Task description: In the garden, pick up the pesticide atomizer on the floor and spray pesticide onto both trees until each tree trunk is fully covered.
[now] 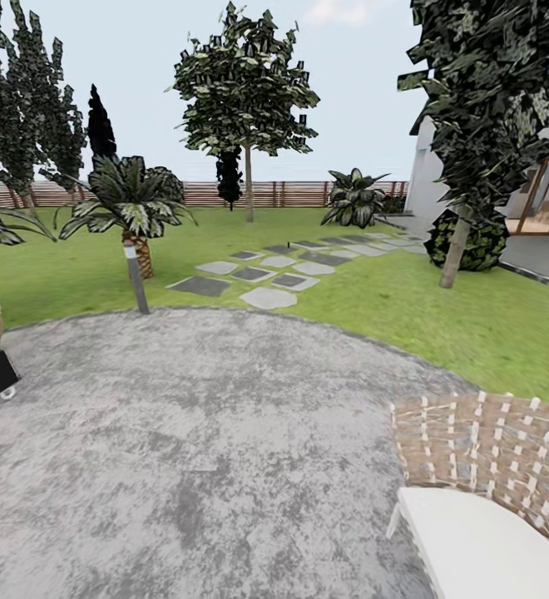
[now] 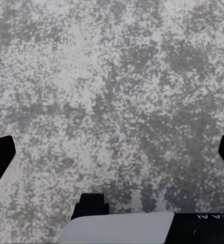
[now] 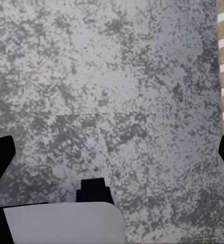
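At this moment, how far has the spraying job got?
Nothing looks done. Both grippers, left and right, hang open and empty over the grey paving. The two trees stand ahead across the lawn. Left: find the atomizer, pick it up, spray both trunks.

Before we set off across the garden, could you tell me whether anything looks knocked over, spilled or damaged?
Nothing stands out. The grey paved circle is unmarked, the woven chair stands upright, and the stepping stones lie flat in the lawn. Both trees stand upright.

Flat, even daylight render, pale overcast sky, no cast shadows or glare. Distant foliage jagged and blocky. Wrist views coarse, pixelated grey paving; edges soft.
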